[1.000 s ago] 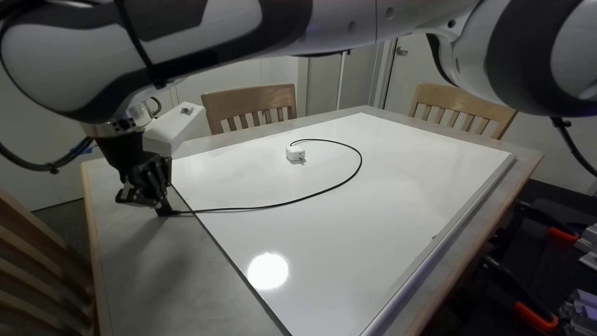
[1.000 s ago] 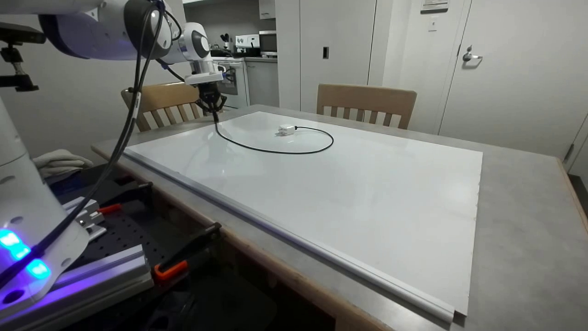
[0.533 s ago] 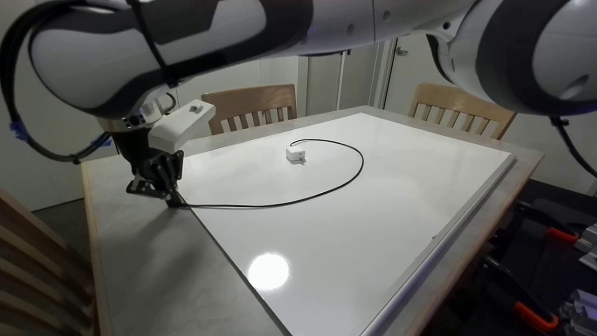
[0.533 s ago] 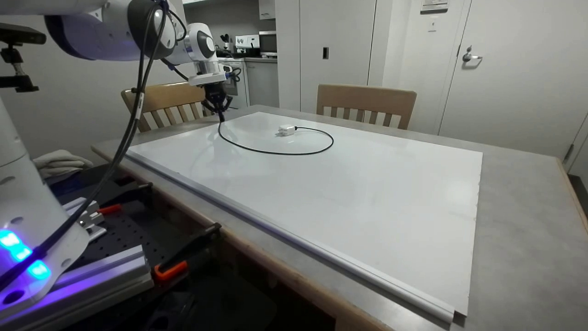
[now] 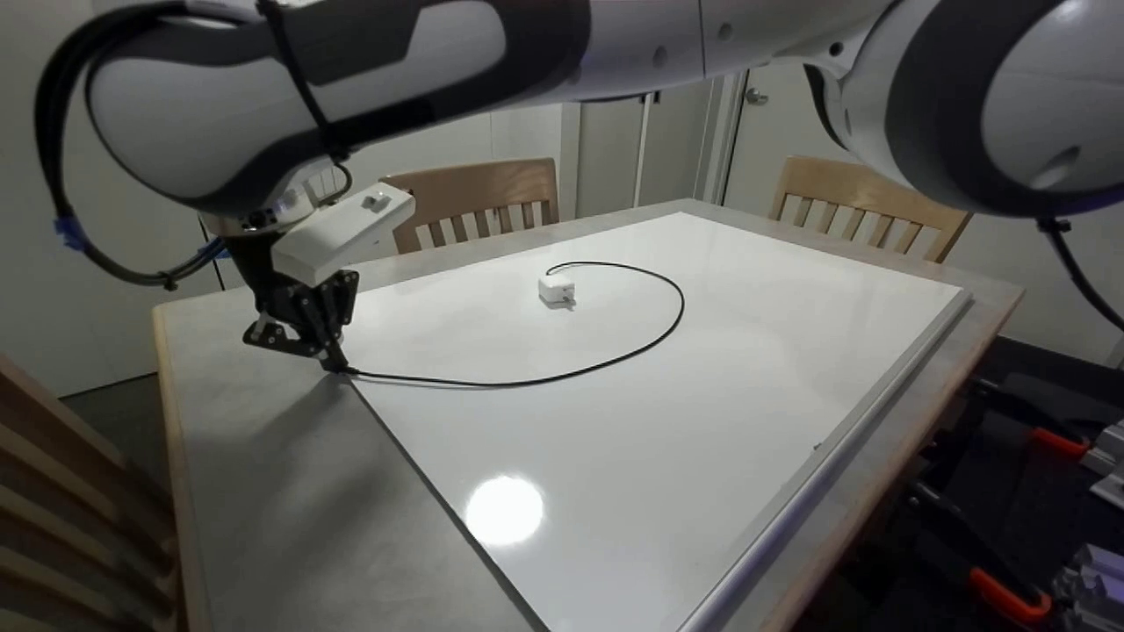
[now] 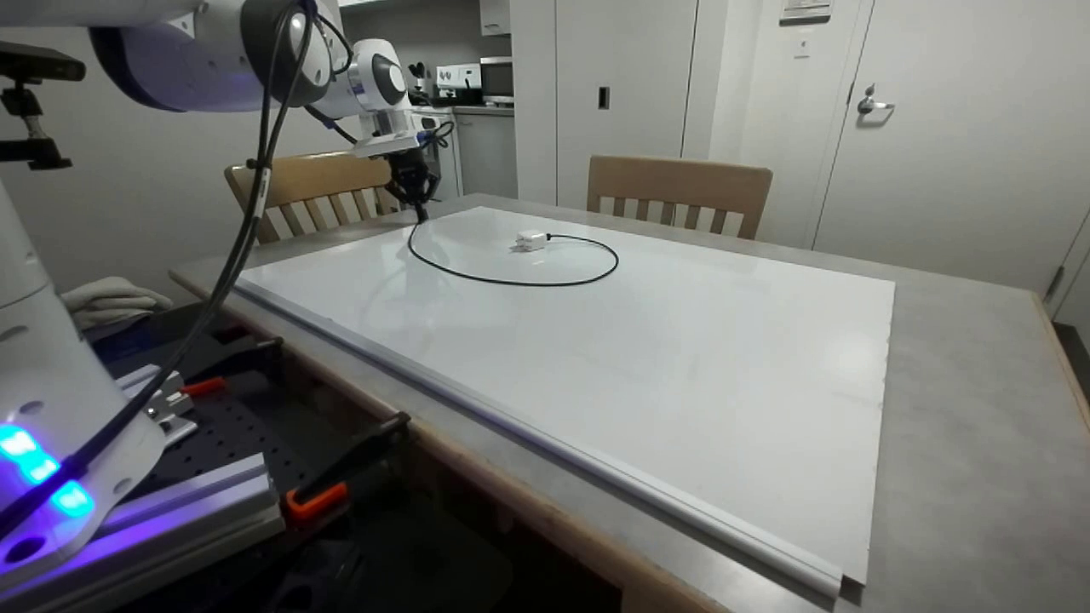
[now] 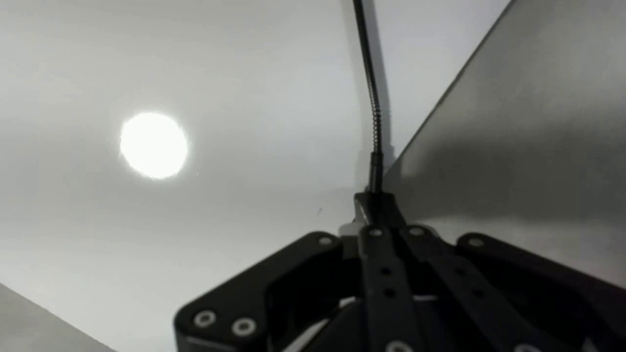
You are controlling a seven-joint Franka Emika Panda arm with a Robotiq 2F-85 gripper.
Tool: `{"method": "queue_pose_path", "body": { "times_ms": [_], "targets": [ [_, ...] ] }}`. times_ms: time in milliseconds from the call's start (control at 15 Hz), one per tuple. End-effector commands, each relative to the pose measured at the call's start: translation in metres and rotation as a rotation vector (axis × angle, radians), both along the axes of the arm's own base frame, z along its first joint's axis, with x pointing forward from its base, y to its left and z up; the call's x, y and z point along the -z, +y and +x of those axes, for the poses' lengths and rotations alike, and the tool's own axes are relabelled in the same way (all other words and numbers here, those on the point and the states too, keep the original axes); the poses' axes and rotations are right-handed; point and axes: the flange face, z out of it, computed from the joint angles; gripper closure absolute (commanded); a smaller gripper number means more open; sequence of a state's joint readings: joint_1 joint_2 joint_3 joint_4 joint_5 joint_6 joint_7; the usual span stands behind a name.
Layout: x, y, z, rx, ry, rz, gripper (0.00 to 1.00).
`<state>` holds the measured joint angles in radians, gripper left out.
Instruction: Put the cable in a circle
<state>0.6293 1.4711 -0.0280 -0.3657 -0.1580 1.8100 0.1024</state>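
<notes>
- The jaws of the gripper (image 7: 375,208) are squeezed together, and they pinch one end of the black cable (image 7: 372,98).
- The gripper points down and leans a bit. It is right at the edge of the white board (image 5: 746,369), where the board meets the grey table (image 5: 290,518).
- It is hard to see if its tips touch down or hang just above.
- Close to the gripper, the cable has a bumpy bit. After that it is smooth and runs out across the board.
- In both exterior views, the cable makes one big bend on the board, like a letter C. Its far end curls back and touches a small white block (image 6: 531,241).
- The white block sits on the board, well apart from the gripper. The open side of the bend is between them.
- In the wrist view, a bright round light spot (image 7: 154,145) shows on the shiny board.
- A silver rail (image 6: 545,438) lies along one long side of the board.
- Just above the gripper, a white box (image 5: 342,233) is on the arm (image 5: 457,53). The big grey and white arm reaches over the table.
- Wooden chairs (image 5: 474,186) stand around the table.
- In an exterior view, blue lights (image 6: 38,466) glow on the robot's base (image 6: 68,375), and a white door (image 6: 962,170) is behind the table.
</notes>
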Motion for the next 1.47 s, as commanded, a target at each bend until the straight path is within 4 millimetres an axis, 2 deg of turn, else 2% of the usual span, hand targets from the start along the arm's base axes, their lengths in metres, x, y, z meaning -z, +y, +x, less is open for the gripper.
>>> {"method": "queue_pose_path", "body": {
  "times_ms": [0,333,400,600,1400],
  "targets": [
    [-0.009,-0.009,0.008,0.065,-0.023,-0.006,1.00],
    [-0.016,0.002,0.001,0.108,-0.029,0.009,1.00],
    [-0.006,-0.002,0.003,0.099,-0.027,0.006,0.99],
    [-0.008,0.003,0.000,0.098,-0.031,0.008,0.99],
    [-0.011,0.002,0.001,0.101,-0.036,0.004,1.00]
  ]
}}
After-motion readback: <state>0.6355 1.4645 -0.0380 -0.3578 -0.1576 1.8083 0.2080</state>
